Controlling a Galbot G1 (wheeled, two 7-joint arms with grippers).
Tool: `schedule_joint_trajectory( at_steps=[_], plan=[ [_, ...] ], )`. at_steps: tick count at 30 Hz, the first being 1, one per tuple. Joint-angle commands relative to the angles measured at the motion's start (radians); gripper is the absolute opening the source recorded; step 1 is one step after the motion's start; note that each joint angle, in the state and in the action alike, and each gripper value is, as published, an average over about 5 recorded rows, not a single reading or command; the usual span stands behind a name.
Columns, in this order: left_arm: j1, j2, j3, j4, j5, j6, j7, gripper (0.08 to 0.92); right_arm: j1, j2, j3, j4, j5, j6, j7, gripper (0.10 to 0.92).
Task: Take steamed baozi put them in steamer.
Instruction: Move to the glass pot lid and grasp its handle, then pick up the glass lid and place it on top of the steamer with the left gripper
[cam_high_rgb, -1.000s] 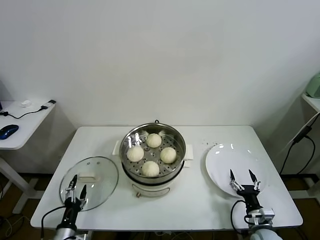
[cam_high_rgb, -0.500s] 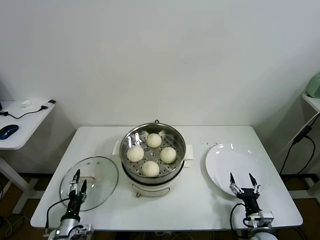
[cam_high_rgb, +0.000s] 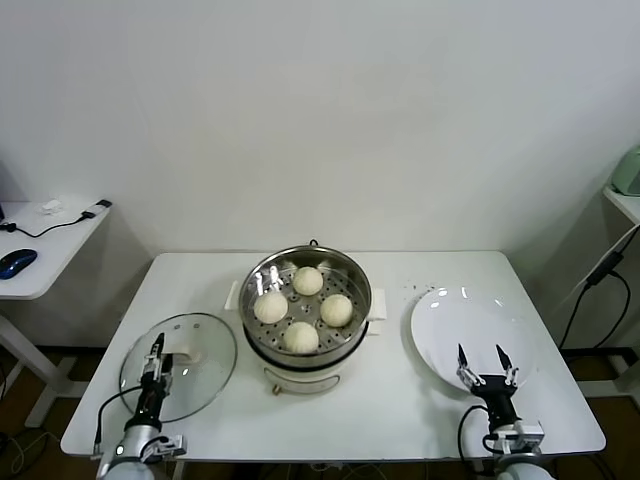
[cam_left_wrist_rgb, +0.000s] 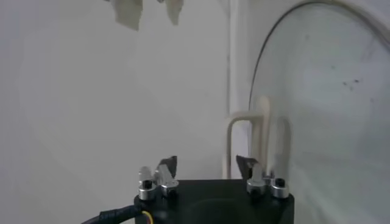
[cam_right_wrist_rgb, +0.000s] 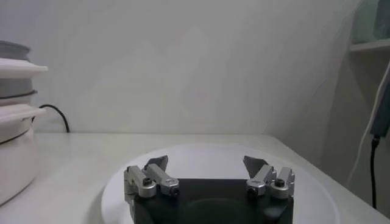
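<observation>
Jaws spread on both grippers, left (cam_high_rgb: 155, 364) over lid (cam_high_rgb: 200, 350), right (cam_high_rgb: 483, 363) over plate (cam_high_rgb: 470, 320); all four baozi (cam_high_rgb: 301, 308) sit in steamer (cam_high_rgb: 350, 330) between them.

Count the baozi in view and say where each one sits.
4, all on the perforated tray inside the steamer: far baozi, left baozi, right baozi, near baozi. The plate holds none. None appear hidden.
</observation>
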Motion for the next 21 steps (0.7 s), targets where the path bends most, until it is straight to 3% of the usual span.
schedule_joint_trajectory(
  at_steps=[1,14,21],
  plan=[
    [-0.024,0.0,0.001,0.048,0.006,-0.003,-0.005,0.601,0.001,0.005,0.001,0.005,-0.008,-0.006,-0.001,0.823],
    [-0.042,0.011,0.002,0.115,0.006,-0.049,-0.041,0.229,-0.001,0.017,0.007,0.02,-0.017,-0.008,0.001,0.823],
    [-0.022,0.009,-0.007,0.047,-0.012,-0.048,-0.041,0.133,-0.01,0.015,0.019,0.037,-0.015,-0.008,0.002,0.823]
  ],
)
